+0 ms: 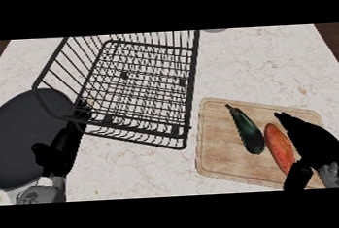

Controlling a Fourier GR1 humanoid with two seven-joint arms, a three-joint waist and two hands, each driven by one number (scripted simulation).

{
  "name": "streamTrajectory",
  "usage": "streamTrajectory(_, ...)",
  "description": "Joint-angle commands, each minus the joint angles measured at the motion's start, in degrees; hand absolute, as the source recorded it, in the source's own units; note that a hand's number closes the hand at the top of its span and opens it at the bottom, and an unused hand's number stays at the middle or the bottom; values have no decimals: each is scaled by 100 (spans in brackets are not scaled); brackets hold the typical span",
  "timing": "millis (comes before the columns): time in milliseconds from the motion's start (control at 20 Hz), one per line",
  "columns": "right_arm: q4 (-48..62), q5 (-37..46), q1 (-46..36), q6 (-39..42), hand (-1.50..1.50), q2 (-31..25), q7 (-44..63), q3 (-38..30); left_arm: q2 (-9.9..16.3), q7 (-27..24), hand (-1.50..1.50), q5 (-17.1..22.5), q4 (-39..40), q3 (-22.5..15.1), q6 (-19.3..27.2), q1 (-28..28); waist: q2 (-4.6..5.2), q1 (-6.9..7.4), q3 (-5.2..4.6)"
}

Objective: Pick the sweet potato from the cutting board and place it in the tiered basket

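An orange sweet potato [278, 146] lies on the wooden cutting board [221, 152] at the lower right, beside a dark green eggplant [248, 131]. My right hand [314, 142] hovers over the sweet potato's right side, fingers extended along it and the thumb low near the board's front edge; the fingers are not curled round it. The black wire tiered basket [138, 83] stands at the upper left of the counter. My left hand [59, 151] rests at the lower left by the basket's front corner, fingers relaxed and pointing up.
A dark round plate [15, 138] lies at the far left, partly under the left hand. A pale marble counter [270, 62] stretches behind the board, with a white object's edge [214, 30] at the top.
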Motion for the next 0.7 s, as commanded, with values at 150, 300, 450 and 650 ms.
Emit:
streamTrajectory(150,261,459,294,-67,-150,301,-248,-5,-72,-7,0,-41,-220,-201,-482,-196,-2,-42,-1)
streamTrajectory(300,603,357,195,17,-150,423,-596,-175,-377,220,0,-159,58,-302,-278,-529,13,-65,-1)
streamTrajectory(450,682,831,186,-719,150,936,-1075,-54,-446,73,0,-268,-88,-312,-126,-367,9,-43,4)
streamTrajectory(650,963,1010,75,-699,150,983,-1495,-221,-411,264,0,-279,-438,-338,-192,-131,3,1,3)
